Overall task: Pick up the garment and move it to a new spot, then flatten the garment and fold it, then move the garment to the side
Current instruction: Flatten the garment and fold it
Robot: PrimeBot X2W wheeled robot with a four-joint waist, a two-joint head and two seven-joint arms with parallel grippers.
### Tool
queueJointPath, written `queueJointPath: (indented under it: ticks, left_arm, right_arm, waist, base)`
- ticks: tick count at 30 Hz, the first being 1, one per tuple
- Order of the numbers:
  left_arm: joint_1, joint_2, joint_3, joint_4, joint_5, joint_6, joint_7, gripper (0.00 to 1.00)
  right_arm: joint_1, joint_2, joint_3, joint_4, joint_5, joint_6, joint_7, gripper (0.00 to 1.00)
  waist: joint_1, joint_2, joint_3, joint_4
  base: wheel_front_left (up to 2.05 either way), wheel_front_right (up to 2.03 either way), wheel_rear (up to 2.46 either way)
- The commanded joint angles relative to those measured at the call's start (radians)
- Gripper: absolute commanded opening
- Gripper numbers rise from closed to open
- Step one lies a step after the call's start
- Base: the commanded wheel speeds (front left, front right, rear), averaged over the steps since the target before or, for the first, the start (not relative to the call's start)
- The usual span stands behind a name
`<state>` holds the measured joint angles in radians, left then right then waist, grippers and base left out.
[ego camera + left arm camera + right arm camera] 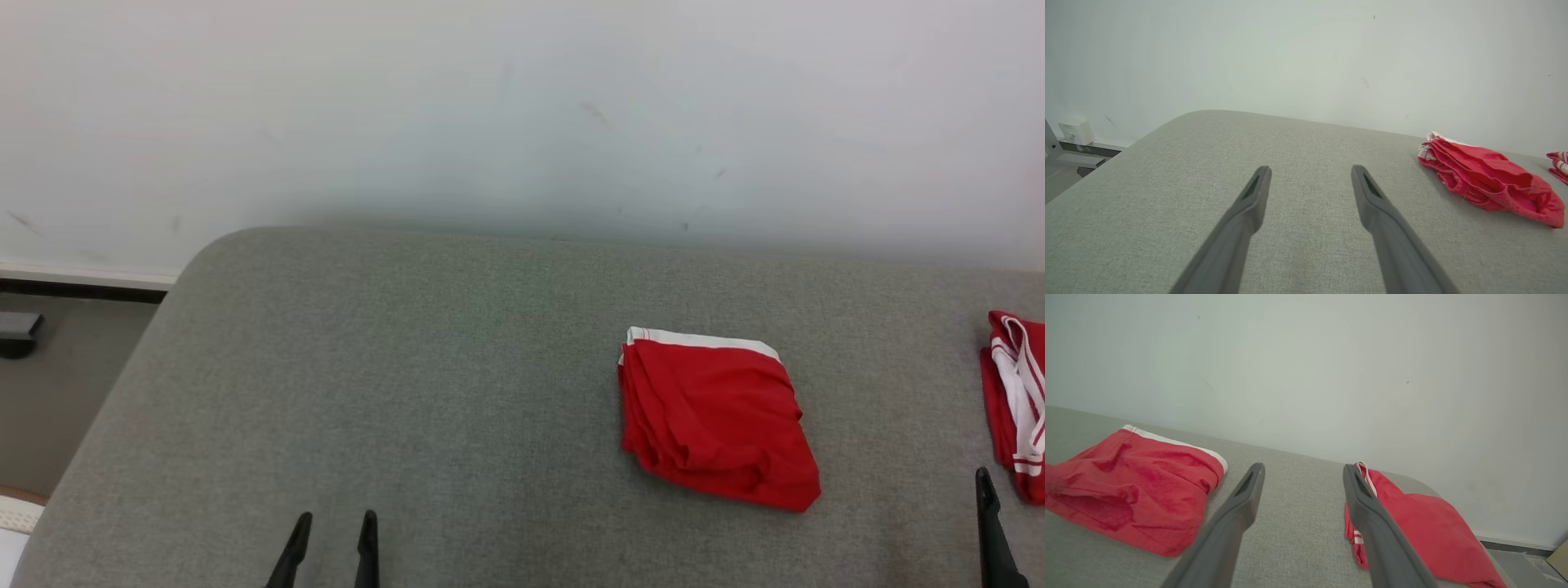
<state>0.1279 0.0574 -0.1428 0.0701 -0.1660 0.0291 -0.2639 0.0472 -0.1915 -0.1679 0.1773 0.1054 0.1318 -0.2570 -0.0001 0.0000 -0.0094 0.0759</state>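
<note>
Clothes lie on the grey worktop (408, 367), two red pieces in all. The folded garment (718, 416) is a rumpled red bundle with a white band along its far edge. It lies on the right half of the worktop, apart from the wall (522, 106) behind it. The second garment (1016, 400) is red with white stripes. It lies more loosely at the far right of the head view, apart from the folded one.

The left fingers (295, 543) are spread wide and hold nothing. They are at the near left, well apart from the folded garment, with grey worktop between.

The right fingers (1241, 502) are spread wide too and hold nothing. They point at the strip of worktop between the two red pieces. One finger is just beside the second garment; I cannot tell if it touches.

Off the left end of the worktop is the floor (73, 392). A small white box (1075, 130) sits by the wall there.
</note>
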Motion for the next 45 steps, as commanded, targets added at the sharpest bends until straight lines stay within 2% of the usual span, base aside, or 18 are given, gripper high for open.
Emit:
queueJointPath:
  ticks: [1,2,3,4,9,14,20,25,38,45]
  left_arm:
    - [0.008,0.000,0.006,-0.004,0.020,-0.007,0.000,1.00]
    - [0.006,0.000,0.009,-0.007,0.018,-0.008,0.000,1.00]
    - [0.004,-0.001,0.012,-0.011,0.018,-0.010,0.000,1.00]
    - [0.001,-0.001,0.014,-0.013,0.019,-0.012,0.000,1.00]
    - [-0.024,-0.003,0.012,-0.022,0.028,-0.027,0.000,1.00]
    - [-0.057,-0.004,-0.001,-0.013,0.029,-0.038,0.000,1.00]
    - [-0.088,-0.005,-0.030,-0.002,0.007,-0.038,0.000,1.00]
    - [-0.098,-0.005,-0.032,0.004,-0.004,-0.030,0.000,1.00]
    - [-0.106,-0.005,-0.038,0.007,-0.012,-0.023,0.000,1.00]
    - [-0.104,-0.005,-0.036,0.011,-0.013,-0.022,0.000,1.00]
  right_arm:
    - [0.002,0.003,0.004,0.005,-0.007,-0.002,-0.007,1.00]
    - [-0.007,0.005,0.011,0.005,0.001,-0.002,-0.009,0.93]
    - [-0.017,0.004,0.022,0.008,0.008,-0.002,-0.009,0.31]
    - [-0.031,0.002,0.033,0.008,0.013,-0.002,-0.008,0.00]
    - [-0.124,-0.008,0.139,0.048,0.003,-0.002,-0.008,0.00]
    - [-0.257,0.026,0.254,0.183,-0.050,-0.002,-0.008,0.00]
    - [-0.357,0.077,0.279,0.339,-0.098,-0.002,-0.008,0.00]
    - [-0.361,0.099,0.267,0.378,-0.128,-0.002,-0.008,0.00]
    - [-0.338,0.139,0.330,0.473,-0.124,-0.002,-0.007,0.00]
    - [-0.333,0.139,0.413,0.461,-0.050,-0.002,-0.007,0.00]
  waist:
    - [0.0001,0.0000,0.001,0.007]
    - [0.0001,0.0000,0.002,0.010]
    - [0.0001,0.0000,0.004,0.013]
    - [0.0001,0.0000,0.007,0.017]
    - [0.0001,0.0000,0.047,0.038]
    - [0.0001,0.0000,0.090,0.073]
    - [0.0001,0.0000,0.127,0.123]
    - [0.0001,0.0000,0.138,0.147]
    - [0.0001,0.0000,0.146,0.173]
    - [0.0001,0.0000,0.139,0.173]
  base:
    - [0.00,0.00,0.00]
    - [0.00,0.00,0.00]
    - [0.00,0.00,0.00]
    - [0.00,0.00,0.00]
    - [0.00,0.00,0.00]
    - [0.00,0.00,0.00]
    - [0.00,0.00,0.00]
    - [0.00,0.00,0.00]
    - [0.00,0.00,0.00]
    - [0.00,0.00,0.00]
